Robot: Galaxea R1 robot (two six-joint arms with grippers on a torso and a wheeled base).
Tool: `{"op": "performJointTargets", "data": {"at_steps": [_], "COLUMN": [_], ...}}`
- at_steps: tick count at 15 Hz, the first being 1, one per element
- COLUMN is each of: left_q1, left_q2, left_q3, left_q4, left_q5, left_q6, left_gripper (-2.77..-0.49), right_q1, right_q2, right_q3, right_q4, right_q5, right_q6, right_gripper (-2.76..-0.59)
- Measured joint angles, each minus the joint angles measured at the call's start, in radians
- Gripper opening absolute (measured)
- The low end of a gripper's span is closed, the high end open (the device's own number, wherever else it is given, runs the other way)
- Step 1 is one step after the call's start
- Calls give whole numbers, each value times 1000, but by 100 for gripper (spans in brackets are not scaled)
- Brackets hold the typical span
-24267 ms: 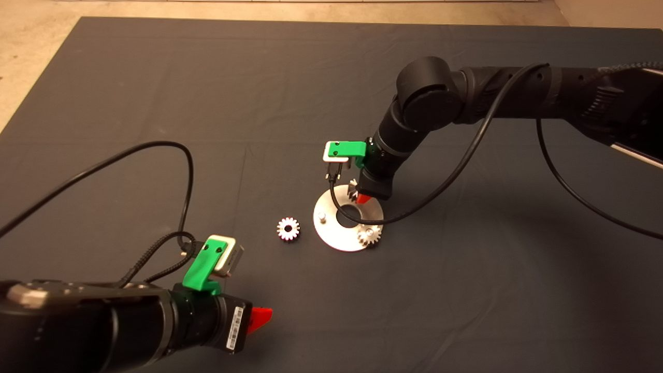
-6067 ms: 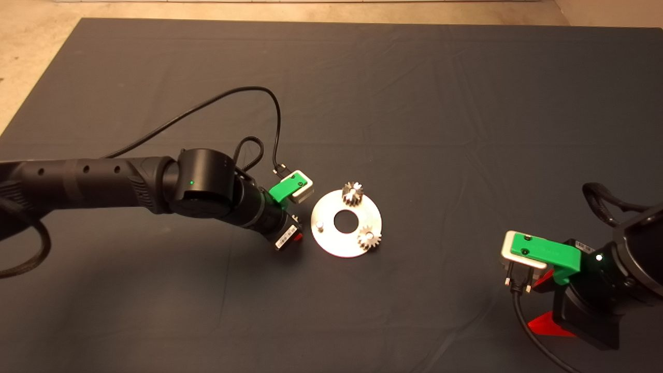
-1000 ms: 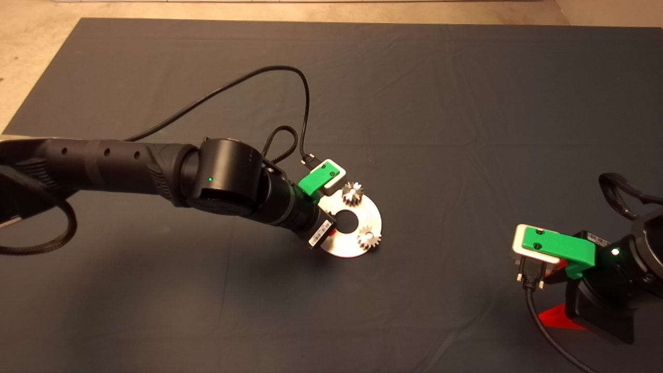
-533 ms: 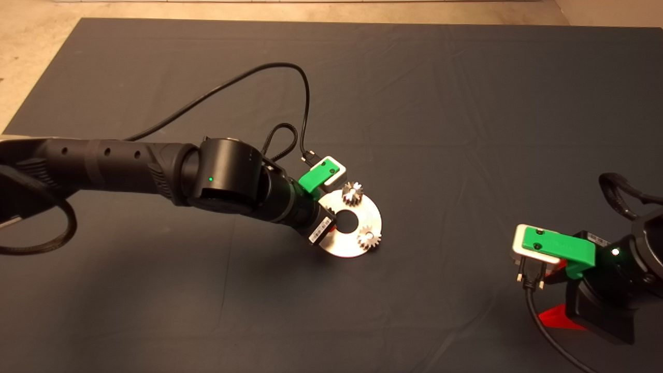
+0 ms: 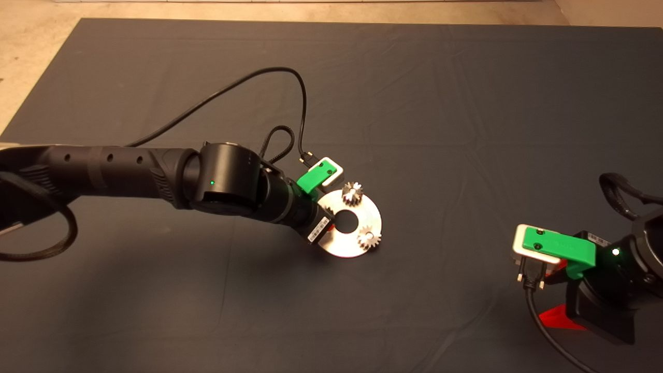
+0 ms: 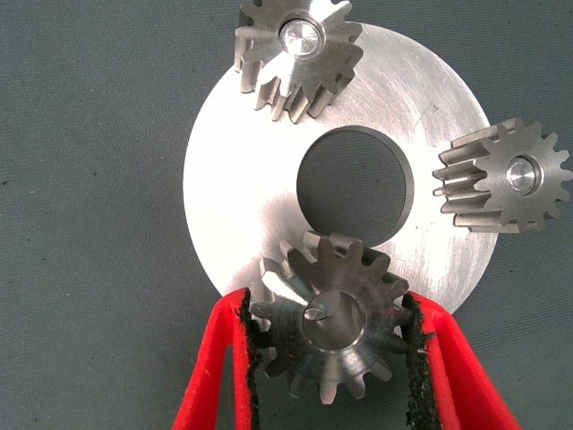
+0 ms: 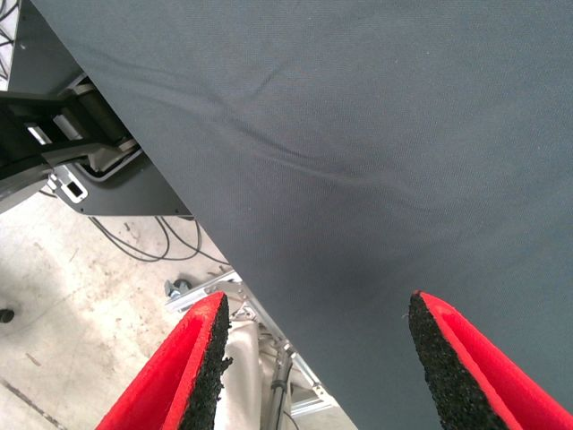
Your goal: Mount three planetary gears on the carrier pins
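Third gear [image 6: 329,318] is sitting between the left tool's [image 6: 329,345] two pads, clamped tooth-to-pad on both sides, right at the near edge of the shiny disc [image 6: 228,193]. You can see the pin tip [image 6: 320,312] poking up inside its bore, a bit off-centre, and the gear looks slightly tilted, so I can't tell if it's fully seated. The other two gears [image 6: 297,52] [image 6: 506,176] are each on a pin at the disc's rim, pin ends showing in their bores.

From the head view the disc [image 5: 357,248] lies mid-mat with the left arm reaching in over its left side, so that third gear is hidden there; the two mounted gears [image 5: 352,193] [image 5: 369,239] show fine.

Right tool [image 7: 313,358] is parked at the lower right of the mat [image 5: 440,103], fingers partly open, nothing between them, hanging over the bench edge with floor beyond.
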Motion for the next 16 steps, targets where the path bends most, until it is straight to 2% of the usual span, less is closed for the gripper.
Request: {"op": "performJointTargets", "data": {"at_steps": [2,6,16], "left_q1": [0,1,1], "left_q2": [0,0,-17], "left_q3": [4,41,47], "left_q4": [1,-1,-2], "left_q5": [3,33,33], "left_q6": [1,1,1], "left_gripper": [-256,-256,-256], "right_q1": [0,0,6], "right_q2": [0,1,1], "right_q3": [0,0,0], "right_q4": [0,0,0], "right_q5": [0,0,-1], "right_q6": [0,0,0], "right_gripper": [-189,-189,-189]}}
